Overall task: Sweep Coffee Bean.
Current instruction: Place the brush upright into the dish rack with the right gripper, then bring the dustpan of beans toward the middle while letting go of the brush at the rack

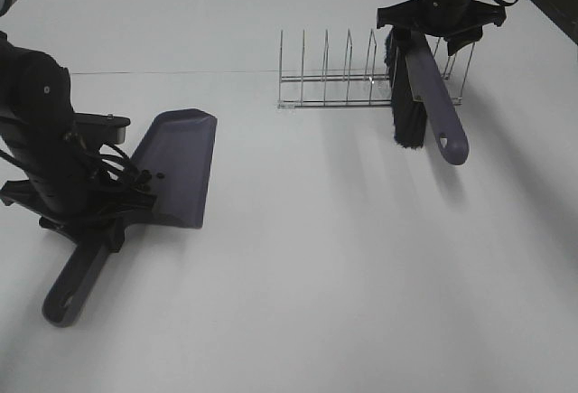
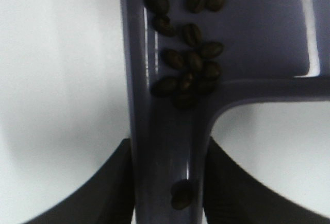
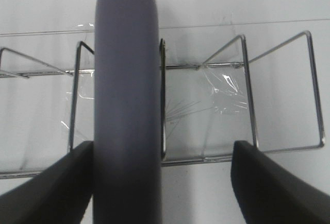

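Gripping dustpan (image 1: 176, 167) by its handle, left gripper (image 2: 166, 183) clenched on it, pan resting on white table (image 1: 316, 276) at left. Coffee beans (image 2: 188, 54) clustered inside pan near handle joint, one bean down on the handle between the fingers. Right gripper (image 3: 160, 183): brush (image 1: 424, 95) handle against one finger, other finger apart; opening to let go. Brush hanging bristles-down in wire rack (image 1: 361, 77).

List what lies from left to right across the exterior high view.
Left arm → dustpan → wire rack → brush, being let go by the right hand.
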